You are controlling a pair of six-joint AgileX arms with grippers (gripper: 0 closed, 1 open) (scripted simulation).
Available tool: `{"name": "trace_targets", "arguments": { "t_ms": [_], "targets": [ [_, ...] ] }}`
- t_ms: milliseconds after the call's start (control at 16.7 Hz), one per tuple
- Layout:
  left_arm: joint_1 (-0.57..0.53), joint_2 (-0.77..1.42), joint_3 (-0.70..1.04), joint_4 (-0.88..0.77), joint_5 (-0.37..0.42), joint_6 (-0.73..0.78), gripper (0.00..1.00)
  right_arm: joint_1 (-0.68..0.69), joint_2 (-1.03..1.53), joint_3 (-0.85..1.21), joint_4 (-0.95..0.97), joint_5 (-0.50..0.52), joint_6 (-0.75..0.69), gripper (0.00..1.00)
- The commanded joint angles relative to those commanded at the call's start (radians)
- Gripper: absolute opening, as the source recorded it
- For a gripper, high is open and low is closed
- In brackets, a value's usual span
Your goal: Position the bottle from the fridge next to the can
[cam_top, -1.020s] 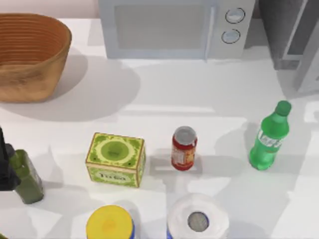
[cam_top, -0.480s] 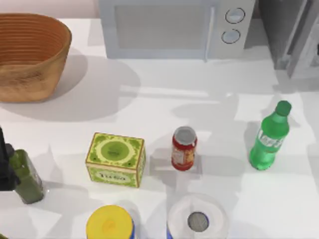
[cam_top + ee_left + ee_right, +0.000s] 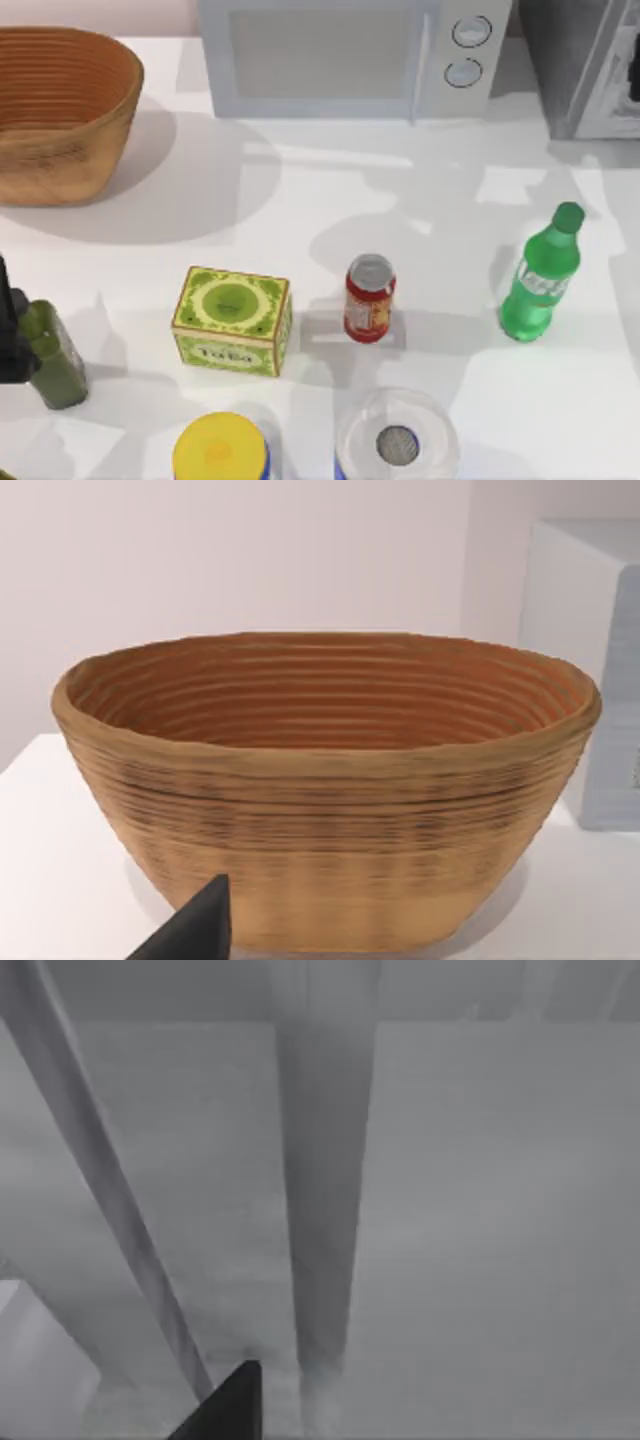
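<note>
The green bottle [image 3: 540,275] stands upright on the white table at the right, out of the fridge and free of any grip. The red can [image 3: 370,298] stands upright at the table's middle, a clear gap to the bottle's left. The grey fridge [image 3: 585,60] is at the back right corner, its pale door nearly flush with the box. A dark bit of my right arm [image 3: 634,88] shows at the right edge by that door. In the right wrist view the grey door [image 3: 450,1210] is very close, with one dark fingertip [image 3: 228,1405] low in the picture. My left arm [image 3: 8,330] is parked at the left edge.
A white microwave [image 3: 345,55] sits at the back middle and a wicker basket [image 3: 60,150] at the back left. A green box [image 3: 232,320] stands left of the can. A dark olive bottle [image 3: 55,360], a yellow-lidded jar [image 3: 220,450] and a white-lidded container [image 3: 397,440] line the front.
The fridge door has swung from open at an angle to nearly closed, with my right arm following it at the right edge. Bottle, can and left arm have not moved.
</note>
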Motion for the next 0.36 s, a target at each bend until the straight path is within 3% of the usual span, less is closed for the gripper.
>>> {"name": "trace_targets", "arguments": {
  "t_ms": [360],
  "targets": [
    [0.000, 0.000, 0.000, 0.000, 0.000, 0.000, 1.00, 0.001, 0.141, 0.181, -0.040, 0.005, 0.000, 1.00]
  ]
}}
